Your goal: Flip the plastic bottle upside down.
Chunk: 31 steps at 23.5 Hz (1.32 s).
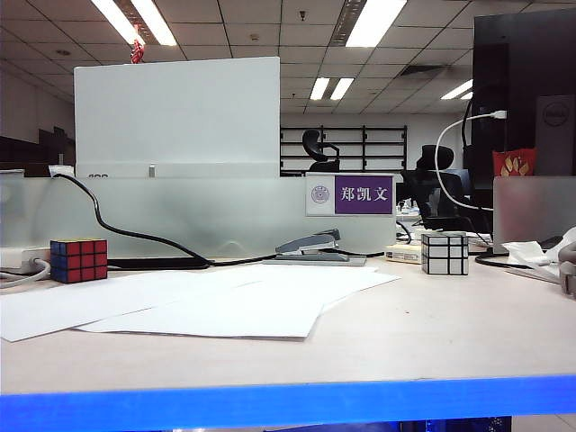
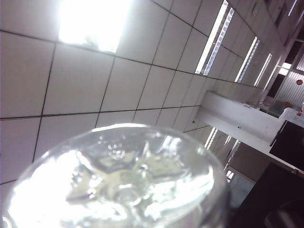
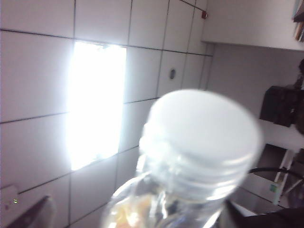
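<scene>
The stapler (image 1: 310, 245) lies at the back of the table (image 1: 432, 333), just in front of the frosted partition (image 1: 180, 211) that closes off the rear edge. Nearer the camera than the stapler, loose paper sheets (image 1: 198, 306) overlap in a fan; how many there are cannot be counted. Beyond their corners the tabletop runs bare to the blue front edge (image 1: 288, 405). That bare stretch, in front and to the right of the stapler, is the widest open room.

There are two puzzle cubes. A coloured cube (image 1: 78, 260) stands well to the left of the stapler and a silver cube (image 1: 445, 253) to its right, both apart from the sheets. There is one stapler, and one name plate (image 1: 350, 194) is fixed to the partition just above it. A grey shape (image 1: 569, 270) at the far right edge, well beyond the silver cube, is too cropped to name.

The one plastic bottle (image 2: 118, 180) shows only in the wrist views, against ceiling panels. Its clear ribbed base sits close before the left wrist camera, and its pale cap (image 3: 204, 137) and neck sit before the right wrist camera.

The fingers of the left gripper show in no view; those of the right gripper show, blurred, at the bottom of the right wrist view. Both grippers are high above the table, and the right is almost fully open. How far the left is open and which of the two holds the bottle cannot be told.
</scene>
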### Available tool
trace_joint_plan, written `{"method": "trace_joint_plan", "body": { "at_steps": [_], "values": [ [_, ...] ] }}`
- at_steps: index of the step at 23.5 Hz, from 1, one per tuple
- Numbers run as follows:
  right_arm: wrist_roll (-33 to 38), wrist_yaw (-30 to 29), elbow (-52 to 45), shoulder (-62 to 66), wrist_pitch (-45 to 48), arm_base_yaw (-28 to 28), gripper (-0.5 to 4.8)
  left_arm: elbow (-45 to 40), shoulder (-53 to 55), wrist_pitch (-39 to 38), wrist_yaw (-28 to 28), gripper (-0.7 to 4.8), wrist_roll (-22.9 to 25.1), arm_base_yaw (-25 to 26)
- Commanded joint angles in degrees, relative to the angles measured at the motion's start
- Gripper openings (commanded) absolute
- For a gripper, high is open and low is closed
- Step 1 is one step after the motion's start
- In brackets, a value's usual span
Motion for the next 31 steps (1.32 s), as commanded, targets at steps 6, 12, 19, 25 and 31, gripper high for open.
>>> {"method": "trace_joint_plan", "body": {
  "at_steps": [6,12,19,25,31],
  "values": [
    [-5.2,-5.1,0.5,-0.3,11.3,-12.4,4.79,1.0,-0.1,-1.9,-2.7,-0.06,0.1,0.0],
    [-15.7,-25.0,0.5,-0.8,11.6,-20.8,0.26,4.0,0.0,-11.7,-4.6,-0.06,1.7,0.0],
    [-38.2,-43.8,0.5,-5.7,-6.5,-26.9,-0.10,6.4,0.8,-19.7,-11.0,-0.06,4.0,0.1],
    [-66.5,-42.4,0.5,-11.4,-35.4,-27.6,-0.10,8.4,6.9,-38.2,-18.1,-0.06,3.9,0.0],
    [-90.8,-23.7,0.5,-19.1,-67.1,-27.4,-0.09,8.4,15.0,-39.3,-24.2,-0.06,3.2,0.0]
  ]
}}
